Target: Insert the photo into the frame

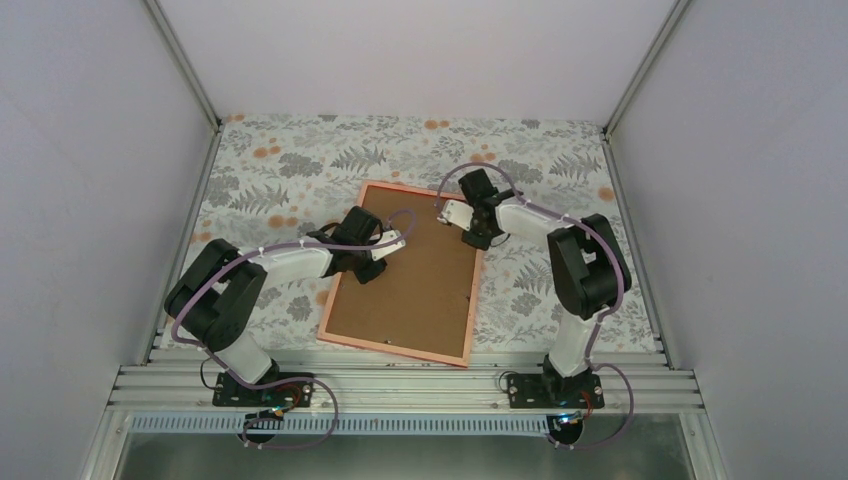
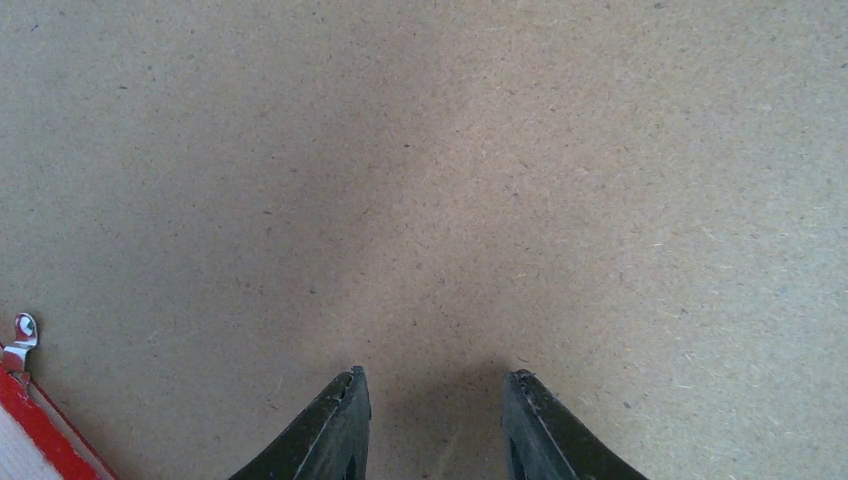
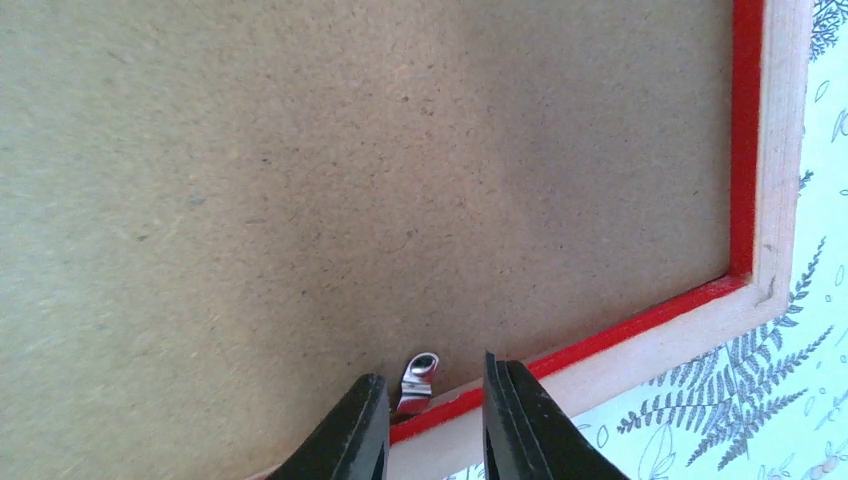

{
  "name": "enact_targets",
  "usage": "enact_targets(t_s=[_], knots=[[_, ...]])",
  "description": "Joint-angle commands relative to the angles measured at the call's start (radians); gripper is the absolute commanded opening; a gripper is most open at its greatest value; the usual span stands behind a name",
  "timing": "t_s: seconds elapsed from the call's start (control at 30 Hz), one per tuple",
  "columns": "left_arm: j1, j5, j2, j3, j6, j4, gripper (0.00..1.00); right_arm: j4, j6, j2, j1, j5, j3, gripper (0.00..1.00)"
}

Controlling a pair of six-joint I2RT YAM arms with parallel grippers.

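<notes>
Brown hardboard backing (image 3: 300,200) fills the frame (image 3: 640,340); its metal clip (image 3: 418,380) lies between the tips of the right claw (image 3: 430,420), narrowly parted; the left claw (image 2: 435,420), likewise narrow and empty, sits mid-board.

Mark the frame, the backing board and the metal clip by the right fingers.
frame (image 3: 783,150): right wrist view, pale wooden rim.
backing board (image 1: 415,290): top view, bare centre.
metal clip (image 3: 418,380): right wrist view, bent tab.
</notes>
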Motion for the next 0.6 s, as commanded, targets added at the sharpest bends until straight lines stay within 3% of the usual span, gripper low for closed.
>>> enact_targets(t_s=[0.0, 0.17, 0.33, 0.57], knots=[[-0.001, 0.01, 0.0, -0.022, 0.005, -0.077, 0.35, -0.159, 0.048, 0.012, -0.03, -0.121, 0.133, 0.25], [-0.001, 0.065, -0.038, 0.02, 0.0, -0.069, 0.37, -0.209, 0.149, 0.072, -0.075, -0.325, 0.337, 0.3], [-0.001, 0.104, -0.026, 0.124, 0.011, -0.037, 0.4, -0.162, 0.206, 0.141, -0.1, -0.371, 0.4, 0.35], [0.012, 0.127, 0.139, 0.367, -0.026, 0.002, 0.55, -0.098, 0.248, 0.212, -0.14, -0.412, 0.484, 0.42]])
